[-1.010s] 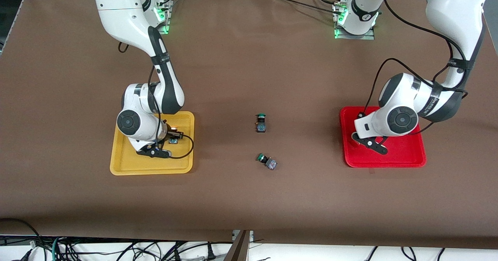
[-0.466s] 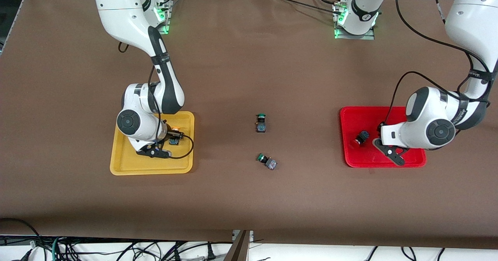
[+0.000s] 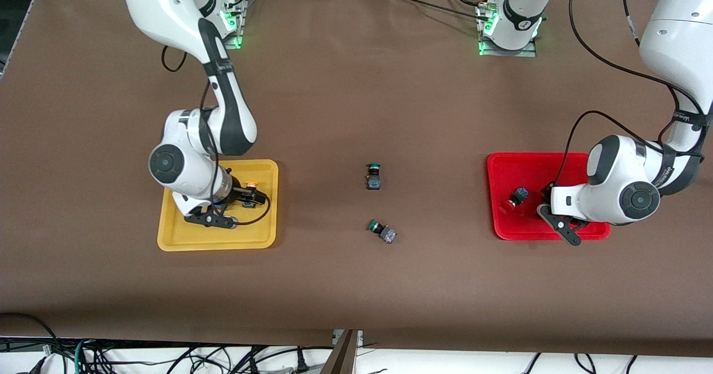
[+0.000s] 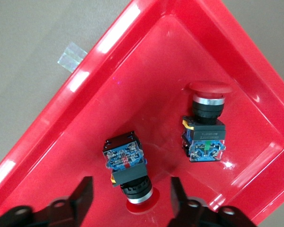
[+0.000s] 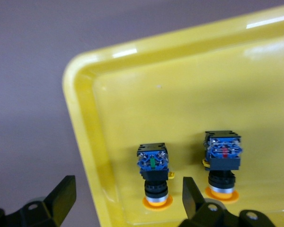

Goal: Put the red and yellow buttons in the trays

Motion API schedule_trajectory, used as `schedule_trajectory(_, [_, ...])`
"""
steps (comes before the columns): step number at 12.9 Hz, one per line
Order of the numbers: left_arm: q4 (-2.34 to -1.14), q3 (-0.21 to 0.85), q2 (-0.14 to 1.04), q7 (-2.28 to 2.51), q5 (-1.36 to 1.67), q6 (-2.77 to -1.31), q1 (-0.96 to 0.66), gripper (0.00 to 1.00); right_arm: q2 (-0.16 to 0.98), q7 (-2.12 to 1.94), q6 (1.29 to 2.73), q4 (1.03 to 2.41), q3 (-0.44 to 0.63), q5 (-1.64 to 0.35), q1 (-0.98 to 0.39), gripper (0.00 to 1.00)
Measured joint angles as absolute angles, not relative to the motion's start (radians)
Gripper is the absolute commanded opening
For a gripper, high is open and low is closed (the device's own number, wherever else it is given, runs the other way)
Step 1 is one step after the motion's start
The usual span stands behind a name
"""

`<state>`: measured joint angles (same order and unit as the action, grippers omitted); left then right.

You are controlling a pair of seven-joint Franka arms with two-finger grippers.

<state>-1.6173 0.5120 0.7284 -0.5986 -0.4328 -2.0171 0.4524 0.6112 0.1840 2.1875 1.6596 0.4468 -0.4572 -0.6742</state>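
The right gripper (image 5: 125,201) is hanging just over the yellow tray (image 3: 184,238), and its two fingers are wide apart and holding nothing. Two yellow buttons (image 5: 153,175) are lying side by side in that tray, near its corner. The left gripper (image 4: 130,198) is hanging just over the red tray (image 3: 501,165), and its fingers are apart and empty too. Two red buttons (image 4: 205,127) are lying in the red tray, close together but not touching. So all four buttons look like they are sitting where they belong. Two green buttons (image 3: 373,176) are sitting on the brown table (image 3: 356,285) between the trays, and they are not part of the job. The buttons look small, light and hard. Their round caps look smooth and slippery, so I think the square dark body is the best place to pinch one.
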Motion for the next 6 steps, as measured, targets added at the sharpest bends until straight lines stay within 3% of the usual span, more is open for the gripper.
schedule_trajectory(6, [-1.593,0.591,0.711,-0.487,-0.428,-1.886,0.445,1.00,0.355,0.198,1.920,1.653,0.463,-0.295,-0.674,0.99])
